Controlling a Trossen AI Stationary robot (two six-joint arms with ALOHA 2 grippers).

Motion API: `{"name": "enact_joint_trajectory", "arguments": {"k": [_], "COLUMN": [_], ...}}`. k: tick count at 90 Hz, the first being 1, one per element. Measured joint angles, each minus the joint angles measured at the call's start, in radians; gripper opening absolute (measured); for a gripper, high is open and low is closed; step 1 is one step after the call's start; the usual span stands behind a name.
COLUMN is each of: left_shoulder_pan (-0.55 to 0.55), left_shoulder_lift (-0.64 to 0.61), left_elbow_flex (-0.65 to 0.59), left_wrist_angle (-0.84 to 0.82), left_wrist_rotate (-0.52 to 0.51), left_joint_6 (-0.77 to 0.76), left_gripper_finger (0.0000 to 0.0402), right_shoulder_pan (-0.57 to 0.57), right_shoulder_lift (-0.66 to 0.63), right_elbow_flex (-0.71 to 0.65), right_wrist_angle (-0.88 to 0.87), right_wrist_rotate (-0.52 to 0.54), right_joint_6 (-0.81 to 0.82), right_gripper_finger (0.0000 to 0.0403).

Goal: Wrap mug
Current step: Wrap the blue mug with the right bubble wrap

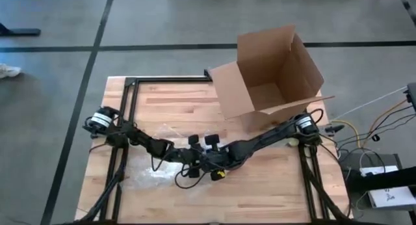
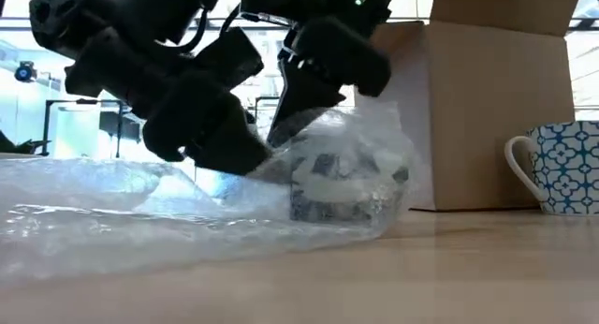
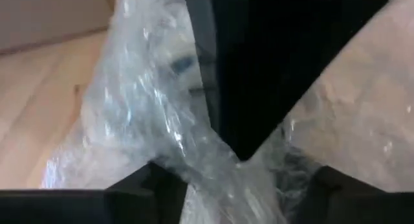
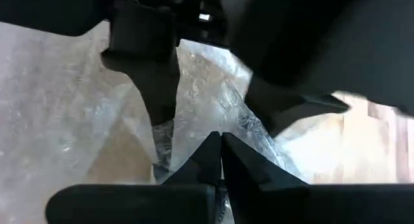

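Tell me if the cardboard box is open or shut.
Open: the cardboard box has its flaps spread, and the high view looks straight into its bare interior.

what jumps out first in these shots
Both arms meet mid-table over a mug bundled in clear bubble wrap, the right gripper pinched shut on the wrap. Behind stands an open cardboard box, and a second blue-patterned mug waits beside it.

The bubble wrap (image 2: 140, 207) is showing clear and glossy. The wrapped mug (image 2: 342, 179) is showing white with dark markings. A second mug (image 2: 560, 167) is showing white with a blue floral lattice pattern. The cardboard box (image 1: 273, 72) is showing plain brown. The desk (image 1: 169, 101) is showing light wood grain. Both arms are showing black.
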Motion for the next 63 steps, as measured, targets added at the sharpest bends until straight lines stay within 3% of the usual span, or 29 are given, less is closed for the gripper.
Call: {"name": "enact_joint_trajectory", "arguments": {"k": [23,50,63], "left_shoulder_pan": [0.000,-0.005,-0.005], "left_shoulder_lift": [-0.153,-0.323,-0.363], "left_elbow_flex": [0.000,-0.008,-0.021], "left_wrist_angle": [-0.269,-0.449,-0.382], "left_wrist_rotate": [0.002,0.049,0.028], "left_joint_6": [-0.053,-0.104,-0.141], "left_gripper_finger": [0.0102,0.0108,0.0115], "right_shoulder_pan": [0.002,0.000,0.000], "right_shoulder_lift": [0.016,0.018,0.019], "right_elbow_flex": [0.000,-0.002,-0.004], "right_wrist_angle": [0.003,-0.005,-0.007], "right_wrist_rotate": [-0.004,-0.011,-0.011], "right_joint_6": [0.012,0.039,0.041], "right_gripper_finger": [0.0000,0.0000,0.0000]}}
